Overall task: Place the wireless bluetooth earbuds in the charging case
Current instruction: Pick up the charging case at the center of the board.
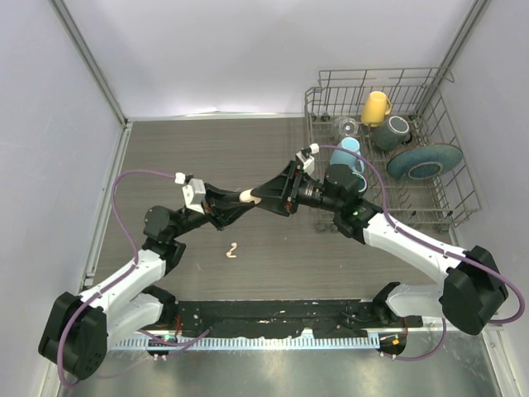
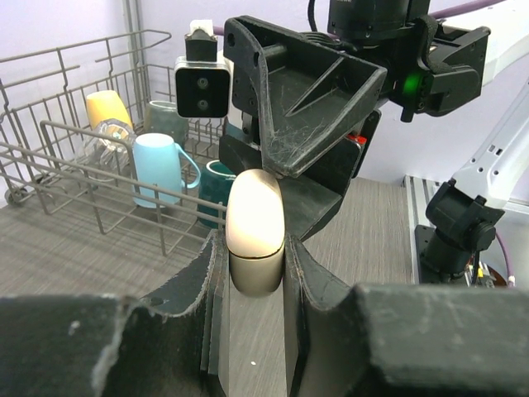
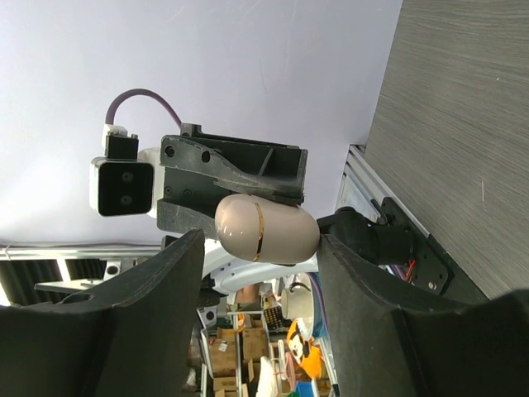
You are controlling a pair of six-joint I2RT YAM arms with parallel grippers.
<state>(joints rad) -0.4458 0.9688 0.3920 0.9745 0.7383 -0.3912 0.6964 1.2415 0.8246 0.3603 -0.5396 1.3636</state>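
Item, nearest: two cream-white earbuds are lying loose on the grey table (image 1: 207, 157), just in front of the two wrists and apart from both; no other earbud is showing. Item, above the middle of the table: the left gripper (image 2: 256, 277) is pinching the lower half of the charging case (image 2: 256, 223) firmly between its fingers, holding it off the table with the rounded lid end pointing away toward the other arm. The case is showing an unbroken seam, so the lid is judged to be down. Item, just beyond: the right gripper (image 3: 260, 244) is standing half open around the lid end, one finger on each side, with a gap showing on at least one side, so it is gripping nothing yet. Item, far right: a wire dish rack (image 1: 380, 73) holding mugs and a plate, well apart from the work. Handling note: the lid probably wants opening first; the right fingers should be catching only the part beyond the seam, the left keeping its clamp below it, and the lid hinging rather than pulling, as the glossy shell is likely to be slipping.
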